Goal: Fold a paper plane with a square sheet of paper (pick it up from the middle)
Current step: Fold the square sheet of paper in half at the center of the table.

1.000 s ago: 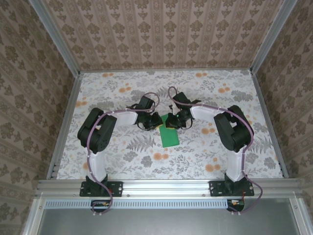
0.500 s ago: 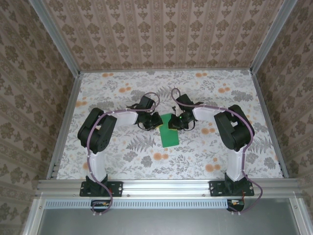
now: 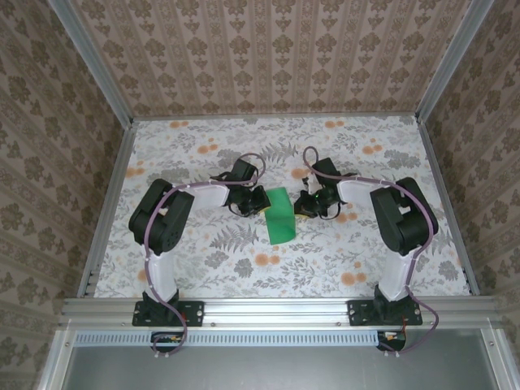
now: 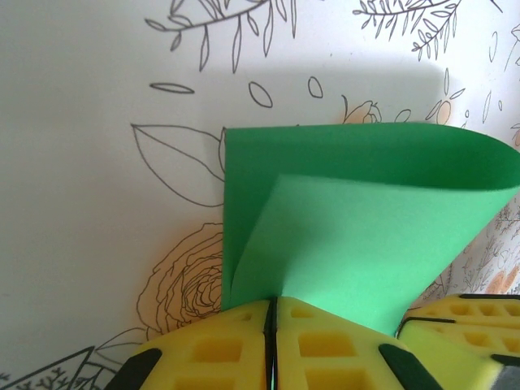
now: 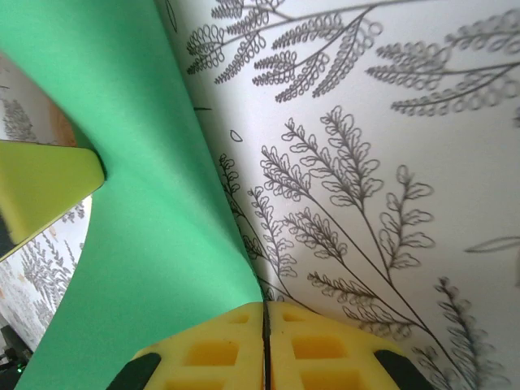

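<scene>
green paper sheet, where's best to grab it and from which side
Take the green paper sheet by its lifted side edges, coming in from either side. It bows up off the table there, so thin edges stand free for a pinch, as the left gripper and right gripper show, each shut on one.

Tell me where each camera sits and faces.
Top external: above, behind the bases, looking down at the table; both arms, left gripper, right gripper, green sheet.
Left wrist: on left arm, facing the curled sheet; own shut gripper shows.
Right wrist: on right arm, facing the sheet and table; own shut gripper shows.
Shared: both wrist views show the sheet and the other gripper's finger.
</scene>
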Controlling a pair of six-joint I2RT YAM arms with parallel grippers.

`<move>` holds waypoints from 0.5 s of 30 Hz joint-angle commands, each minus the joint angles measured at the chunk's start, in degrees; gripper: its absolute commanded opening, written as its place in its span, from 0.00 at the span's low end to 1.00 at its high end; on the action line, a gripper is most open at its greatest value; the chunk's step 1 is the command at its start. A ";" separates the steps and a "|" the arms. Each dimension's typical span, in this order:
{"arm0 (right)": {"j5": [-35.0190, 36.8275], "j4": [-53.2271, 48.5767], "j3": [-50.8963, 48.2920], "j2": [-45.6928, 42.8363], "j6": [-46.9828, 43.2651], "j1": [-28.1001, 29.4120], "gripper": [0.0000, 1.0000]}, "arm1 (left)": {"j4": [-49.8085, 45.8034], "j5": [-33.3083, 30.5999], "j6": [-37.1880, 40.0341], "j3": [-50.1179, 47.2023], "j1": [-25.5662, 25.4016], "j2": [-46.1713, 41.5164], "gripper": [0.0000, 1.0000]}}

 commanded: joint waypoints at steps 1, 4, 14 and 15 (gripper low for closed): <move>-1.58 1.07 0.87 -3.98 1.08 1.03 0.06 | -11.12 -5.47 1.80 -3.03 -0.48 4.41 0.11; -0.76 2.83 2.76 -3.65 2.22 2.82 0.03 | -11.02 -5.30 1.95 -3.05 -0.57 4.37 0.11; -0.60 3.72 9.34 6.37 4.14 5.98 0.00 | -11.12 -5.03 1.87 -3.07 -0.66 4.66 0.11; 0.03 3.37 9.18 6.69 3.79 5.78 0.00 | -11.21 -5.03 1.80 -3.08 -0.66 4.64 0.11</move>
